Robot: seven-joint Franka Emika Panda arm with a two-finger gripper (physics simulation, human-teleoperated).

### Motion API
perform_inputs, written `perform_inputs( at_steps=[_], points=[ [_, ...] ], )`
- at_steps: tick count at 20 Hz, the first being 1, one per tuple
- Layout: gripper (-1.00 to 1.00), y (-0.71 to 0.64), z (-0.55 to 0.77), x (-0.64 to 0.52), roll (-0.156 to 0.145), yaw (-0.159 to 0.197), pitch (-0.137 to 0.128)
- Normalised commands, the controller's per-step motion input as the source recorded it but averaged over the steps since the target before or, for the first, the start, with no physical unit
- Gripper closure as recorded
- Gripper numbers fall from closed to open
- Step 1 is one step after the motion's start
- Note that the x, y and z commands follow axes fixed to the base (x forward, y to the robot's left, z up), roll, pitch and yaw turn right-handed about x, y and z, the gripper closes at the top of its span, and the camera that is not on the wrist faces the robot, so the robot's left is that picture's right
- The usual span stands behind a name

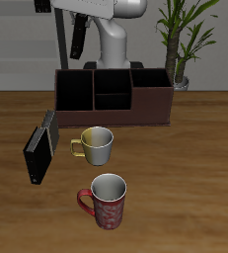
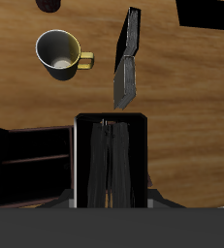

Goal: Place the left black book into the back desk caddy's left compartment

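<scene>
black and slim, the left black book (image 1: 78,42) hangs upright from my fingers (image 1: 77,18), which are narrow and clamped on its upper end. i see it above the back desk caddy (image 1: 150,107), over the left compartment (image 1: 74,91). another black book (image 1: 40,150) sits on the table (image 1: 185,178) near a yellow mug (image 1: 96,145).
</scene>
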Motion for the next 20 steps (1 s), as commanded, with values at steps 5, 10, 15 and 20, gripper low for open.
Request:
perform_inputs(
  at_steps=[5,10,15,20],
  points=[
    [1.0,0.12,-0.19,0.02,0.019,0.044,-0.004],
    [1.0,-0.03,-0.13,0.05,-0.009,-0.002,0.007],
    [1.0,-0.08,-0.09,0.01,-0.022,-0.002,0.002],
    [1.0,-0.11,-0.11,0.03,-0.021,-0.027,0.015]
  ],
)
